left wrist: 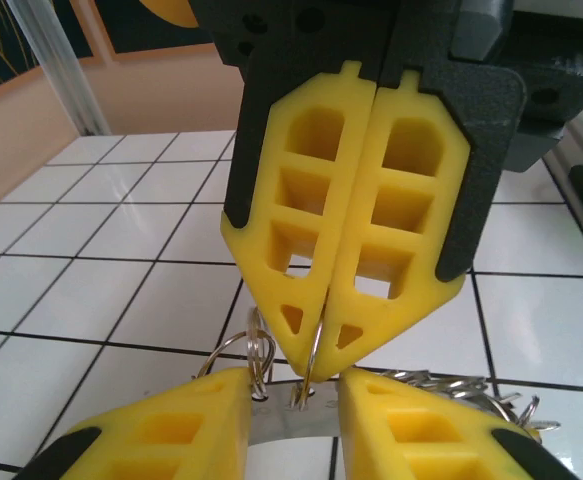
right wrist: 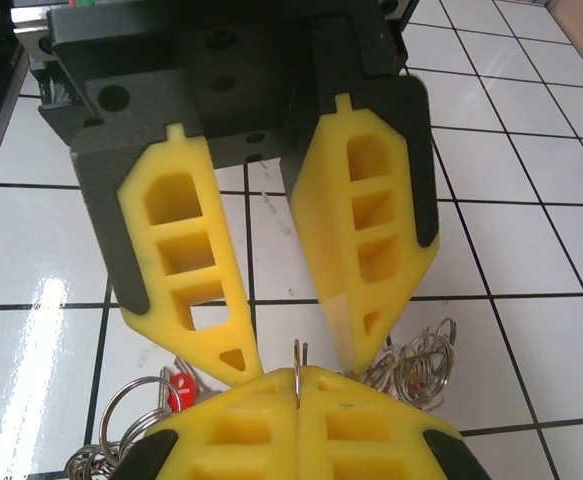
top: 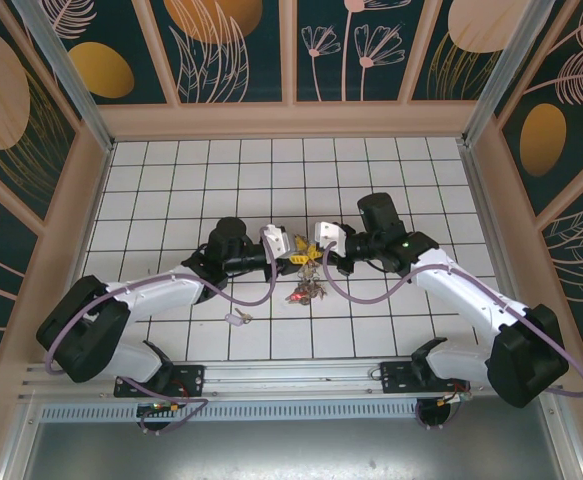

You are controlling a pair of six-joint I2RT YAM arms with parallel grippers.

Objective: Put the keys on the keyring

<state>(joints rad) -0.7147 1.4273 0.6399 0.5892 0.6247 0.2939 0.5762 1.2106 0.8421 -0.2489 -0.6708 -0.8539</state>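
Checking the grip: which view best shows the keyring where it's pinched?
Left wrist: the keyring runs edge-on between the right claw's closed fingertips. Right wrist shows just a sliver above that claw; top external is too small to tell.

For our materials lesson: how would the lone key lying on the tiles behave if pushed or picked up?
The key lies on glossy tiles, so it would probably slide, not roll. Small and metal, it is likely stiff and light.

White grid-tiled floor (top: 271,165), tan-framed walls (top: 291,118) with dark floral panels (top: 381,75) all around.
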